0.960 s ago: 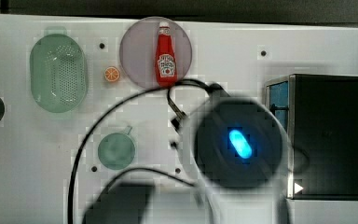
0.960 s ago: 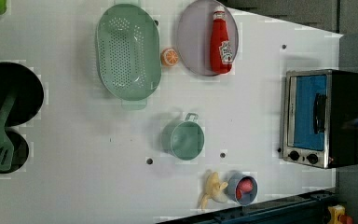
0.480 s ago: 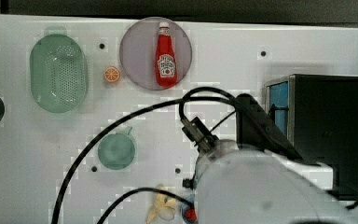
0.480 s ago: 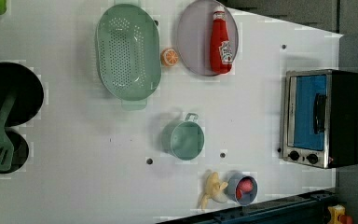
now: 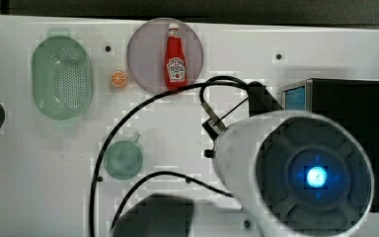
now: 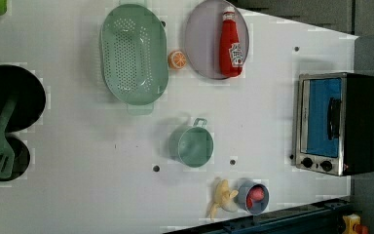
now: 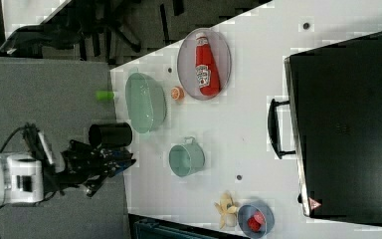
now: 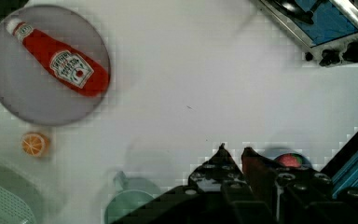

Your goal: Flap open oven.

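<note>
Oven (image 6: 336, 123) first: a boxy thing with a matte black shell, silver front frame, blue-tinted glass door with a dark bar handle (image 6: 332, 118) and small black knobs, sitting at the left view's right on the smooth white table (image 6: 78, 195). Gripper (image 8: 235, 151) hangs over bare tabletop, its fingers (image 8: 221, 151) nearly together, holding nothing.

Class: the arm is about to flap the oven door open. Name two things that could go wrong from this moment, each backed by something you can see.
1. The gripper hangs over bare table, apart from the oven, its fingertips close together. It may not fit around the bar handle and could slip off.
2. The black cable loops out near the ketchup bottle; it might snag or sweep the bottle as the arm swings.
</note>
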